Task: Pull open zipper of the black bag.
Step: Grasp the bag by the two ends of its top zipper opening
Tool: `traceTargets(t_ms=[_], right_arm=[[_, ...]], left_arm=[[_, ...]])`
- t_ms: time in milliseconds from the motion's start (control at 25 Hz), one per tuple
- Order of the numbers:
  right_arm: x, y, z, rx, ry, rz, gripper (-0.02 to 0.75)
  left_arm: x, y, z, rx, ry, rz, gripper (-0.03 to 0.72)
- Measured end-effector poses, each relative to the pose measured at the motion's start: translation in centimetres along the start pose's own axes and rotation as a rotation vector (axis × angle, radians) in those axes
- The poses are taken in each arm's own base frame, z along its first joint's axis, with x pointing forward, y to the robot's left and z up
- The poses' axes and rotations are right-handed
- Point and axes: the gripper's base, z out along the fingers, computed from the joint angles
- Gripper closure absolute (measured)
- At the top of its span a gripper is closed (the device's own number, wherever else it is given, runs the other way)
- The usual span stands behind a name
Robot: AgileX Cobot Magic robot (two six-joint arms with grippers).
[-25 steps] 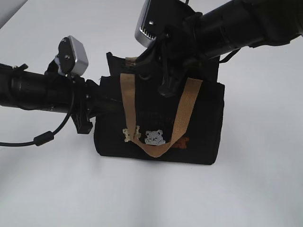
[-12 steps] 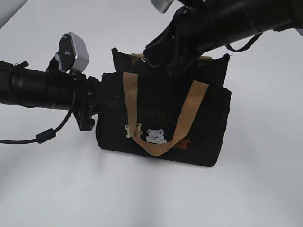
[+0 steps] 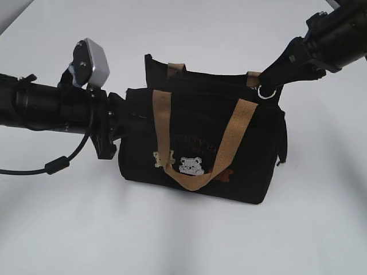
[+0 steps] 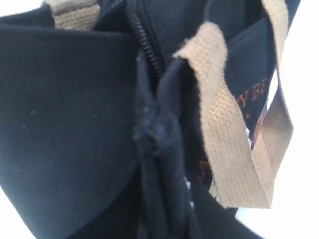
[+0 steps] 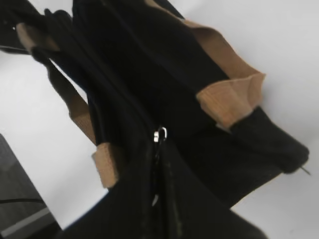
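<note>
- While the black tote bag (image 3: 195, 143) sits mid-table, the left gripper (image 3: 123, 117) should keep pinching its left end fabric as an anchor.
- Right gripper (image 3: 269, 80), closed on the key-ring pull (image 3: 266, 91) at the bag's right top corner: pull along the zipper (image 4: 144, 42), not upward.

Both arms run off the exterior view's edges. The left gripper (image 3: 123, 117) jaws are hidden against the black bag (image 3: 195, 166); its lettering is illegible.
</note>
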Motion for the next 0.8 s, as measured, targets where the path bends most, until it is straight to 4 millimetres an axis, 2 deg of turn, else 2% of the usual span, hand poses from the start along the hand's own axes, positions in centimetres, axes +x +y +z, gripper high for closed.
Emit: traceTargets(t_ms=[80, 160, 240, 320, 400, 440, 520, 640, 800], right_arm=[[0.1, 0.1, 0.0, -0.012, 0.008, 0.050, 0.729], [0.1, 0.4, 0.2, -0.014, 0.023, 0.057, 0.670], [0.3, 0.6, 0.3, -0.009, 0.054, 0.080, 0.542], [0.4, 0.9, -0.1, -0.006, 0.075, 0.123, 0.413], [0.6, 1.5, -0.8, -0.011, 0.103, 0.176, 0.372], [0.8, 1.8, -1.2, -0.010, 0.131, 0.195, 0.367], [1.4, 2.4, -2.2, 0.006, 0.198, 0.247, 0.371], [2.3, 3.1, -3.7, 0.049, 0.291, 0.312, 0.386], [4.4, 4.7, -6.3, 0.153, 0.296, 0.330, 0.395]], left_arm=[[0.0, 0.0, 0.0, 0.000, 0.004, -0.015, 0.617], [0.3, 0.1, 0.0, -0.019, 0.035, -0.075, 0.589], [0.6, 0.5, -0.1, -0.061, 0.078, -0.195, 0.482], [0.5, 0.8, -0.7, -0.115, 0.097, -0.352, 0.343], [-0.2, 0.8, -1.5, -0.142, 0.097, -0.537, 0.276], [-0.6, 0.7, -2.0, -0.144, 0.102, -0.585, 0.265], [-1.5, 0.3, -3.1, -0.153, 0.139, -0.673, 0.283], [-2.4, -0.6, -5.6, -0.217, 0.219, -0.744, 0.379], [-3.3, -3.3, -9.8, -0.332, 0.257, -0.781, 0.435]])
